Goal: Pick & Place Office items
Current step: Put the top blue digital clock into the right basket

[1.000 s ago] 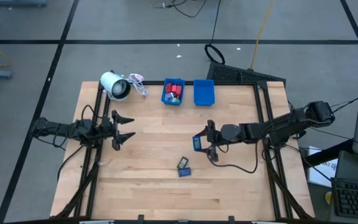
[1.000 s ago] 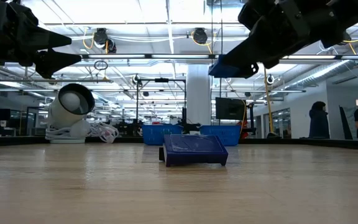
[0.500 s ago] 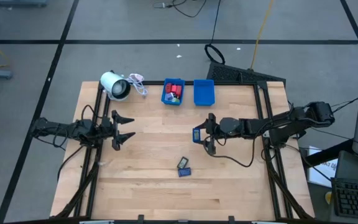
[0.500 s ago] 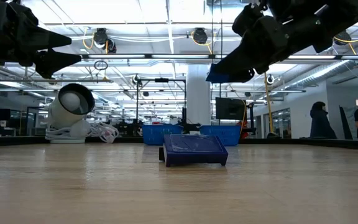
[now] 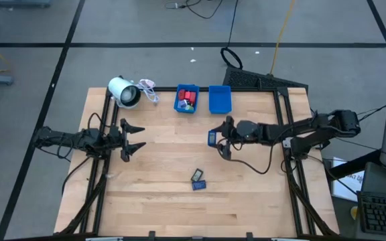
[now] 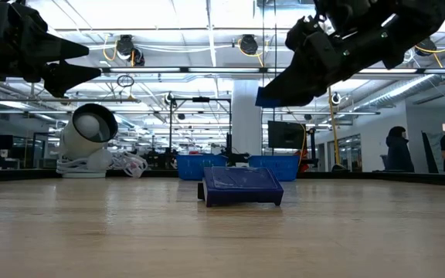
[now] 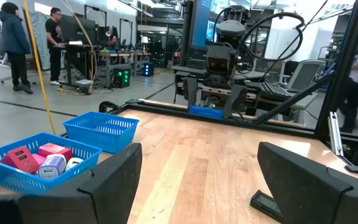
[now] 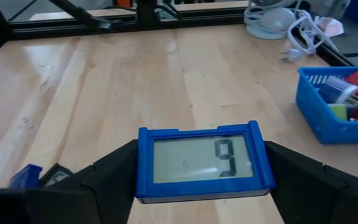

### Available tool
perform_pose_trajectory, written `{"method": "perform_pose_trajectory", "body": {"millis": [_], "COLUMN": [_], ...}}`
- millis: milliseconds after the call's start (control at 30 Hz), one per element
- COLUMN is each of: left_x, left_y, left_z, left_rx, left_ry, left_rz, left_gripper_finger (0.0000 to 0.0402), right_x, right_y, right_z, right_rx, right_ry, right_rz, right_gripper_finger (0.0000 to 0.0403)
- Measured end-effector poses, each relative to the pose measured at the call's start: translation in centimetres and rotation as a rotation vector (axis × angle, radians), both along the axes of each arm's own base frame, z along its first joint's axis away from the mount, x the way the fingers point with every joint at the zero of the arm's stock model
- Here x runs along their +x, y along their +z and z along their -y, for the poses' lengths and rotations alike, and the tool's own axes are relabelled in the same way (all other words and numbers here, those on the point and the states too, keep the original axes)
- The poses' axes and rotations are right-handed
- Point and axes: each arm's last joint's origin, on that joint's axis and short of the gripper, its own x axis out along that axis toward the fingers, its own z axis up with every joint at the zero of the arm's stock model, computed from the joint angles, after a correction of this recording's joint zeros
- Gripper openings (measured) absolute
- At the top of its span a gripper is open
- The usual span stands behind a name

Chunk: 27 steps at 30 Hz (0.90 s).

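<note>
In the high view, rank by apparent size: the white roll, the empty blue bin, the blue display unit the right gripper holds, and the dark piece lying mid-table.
1. White roll and empty blue bin: look alike, no ranking.
2. Blue display unit, held above the table in the right gripper, so nearer the camera.
3. Dark piece: close to the display unit, unsure.

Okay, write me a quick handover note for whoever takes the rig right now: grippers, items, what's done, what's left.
Right gripper: shut on a blue display, held above mid-table, short of the bins.
Left gripper: open, empty, waiting at the table's left side.
Left bin: holds several items, red and others.
Right bin: looks empty.
Two small items lie on the table near the front centre.
White roll at the back left, not part of the job.
Done: some items binned, display picked up.
Left: drop the display in a bin, then likely the two loose items.
</note>
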Motion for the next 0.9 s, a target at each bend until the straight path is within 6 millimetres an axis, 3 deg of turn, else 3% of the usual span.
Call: {"method": "perform_pose_trajectory", "body": {"millis": [900], "left_x": [0.0], "left_y": [0.0], "left_z": [0.0], "left_rx": [0.000], "left_ry": [0.000], "left_rz": [0.000], "left_gripper_finger": [0.0324], "right_x": [-1.0], "right_y": [-0.5], "right_z": [4.9], "right_rx": [0.008], "right_ry": [-0.187], "right_rz": [-0.053], "right_gripper_finger": [0.0294]}}
